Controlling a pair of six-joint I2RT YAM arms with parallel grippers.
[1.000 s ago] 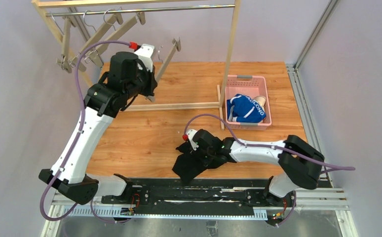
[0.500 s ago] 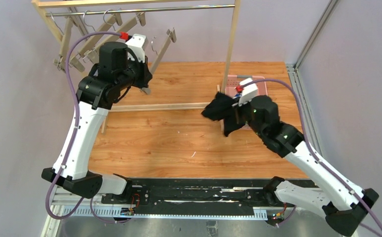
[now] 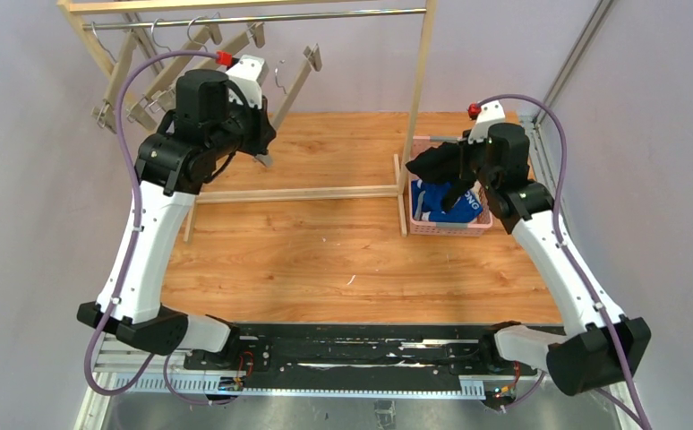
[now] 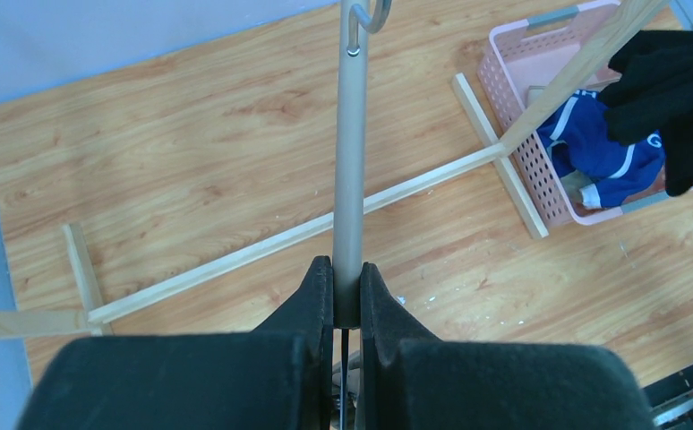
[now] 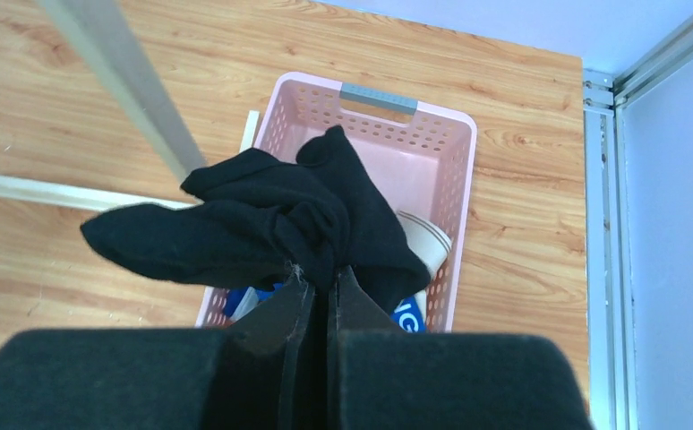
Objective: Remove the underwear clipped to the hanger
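Your 2 arms rise from the near edge of the wooden desk (image 3: 325,260). To the right, your right gripper (image 5: 319,282) is pressed together on the bunched black underwear (image 5: 262,228). It holds this in the air just above the pink basket (image 5: 464,179) at the far right of the desk. Inside the basket lie the blue underwear (image 3: 455,208) with white lettering and, beside it, the cream-white underwear (image 5: 423,237). At the far left, your left gripper (image 4: 346,278) pinches the bar of 1 hanger (image 4: 350,161), raised well above the desk. Beyond it, more hangers (image 3: 146,81) hang from the rail of the wooden rack (image 3: 423,72).
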